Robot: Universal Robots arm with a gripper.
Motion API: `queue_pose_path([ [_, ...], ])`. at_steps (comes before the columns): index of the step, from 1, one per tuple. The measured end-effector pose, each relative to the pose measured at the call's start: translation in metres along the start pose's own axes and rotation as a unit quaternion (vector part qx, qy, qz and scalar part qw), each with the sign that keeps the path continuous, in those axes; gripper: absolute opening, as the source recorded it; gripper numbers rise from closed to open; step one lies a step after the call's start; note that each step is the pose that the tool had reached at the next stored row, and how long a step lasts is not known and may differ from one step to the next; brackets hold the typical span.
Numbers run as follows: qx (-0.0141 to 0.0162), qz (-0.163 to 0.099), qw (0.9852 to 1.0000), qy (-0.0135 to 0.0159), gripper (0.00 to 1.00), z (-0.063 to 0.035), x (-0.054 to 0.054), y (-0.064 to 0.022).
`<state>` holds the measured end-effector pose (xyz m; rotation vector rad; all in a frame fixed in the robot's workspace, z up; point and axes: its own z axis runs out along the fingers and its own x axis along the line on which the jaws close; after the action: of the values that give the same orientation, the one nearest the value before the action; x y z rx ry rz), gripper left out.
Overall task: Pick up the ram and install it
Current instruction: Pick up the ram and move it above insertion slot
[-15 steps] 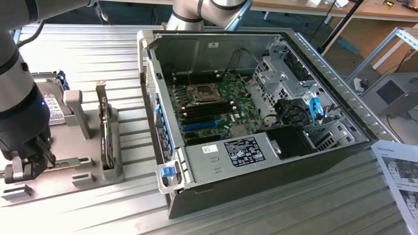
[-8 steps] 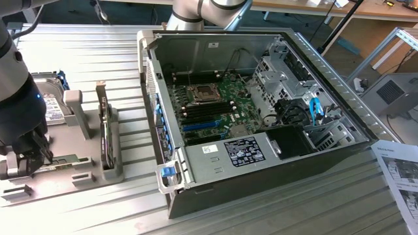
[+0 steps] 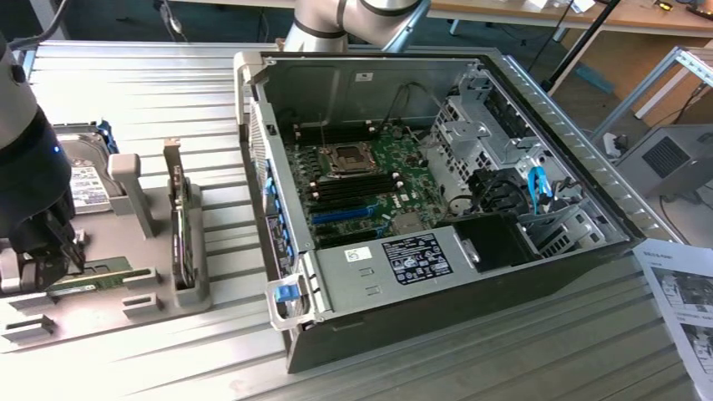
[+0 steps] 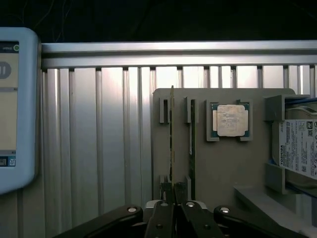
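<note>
Gripper [image 4: 173, 189] clamped on ram [image 4: 172, 129] lifted out of tray [image 4: 228, 163] slot, pick step in hand; lift needs to go straight, clear of twin stick [image 4: 192, 141].

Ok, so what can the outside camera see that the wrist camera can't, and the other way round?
The exterior view adds the open computer case with its motherboard, and a paper sheet. The wrist view adds the silver processor and a white-framed screen. Both share the grey tray, the hard drive, and the tool shut on the ram.
</note>
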<state>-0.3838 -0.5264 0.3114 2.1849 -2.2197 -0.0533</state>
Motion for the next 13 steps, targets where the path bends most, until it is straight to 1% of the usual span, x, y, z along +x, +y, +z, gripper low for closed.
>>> queue_pose_path([
  [13,0.0000,0.000,1.0000,0.0000,0.12,-0.0194,0.000,0.0008],
])
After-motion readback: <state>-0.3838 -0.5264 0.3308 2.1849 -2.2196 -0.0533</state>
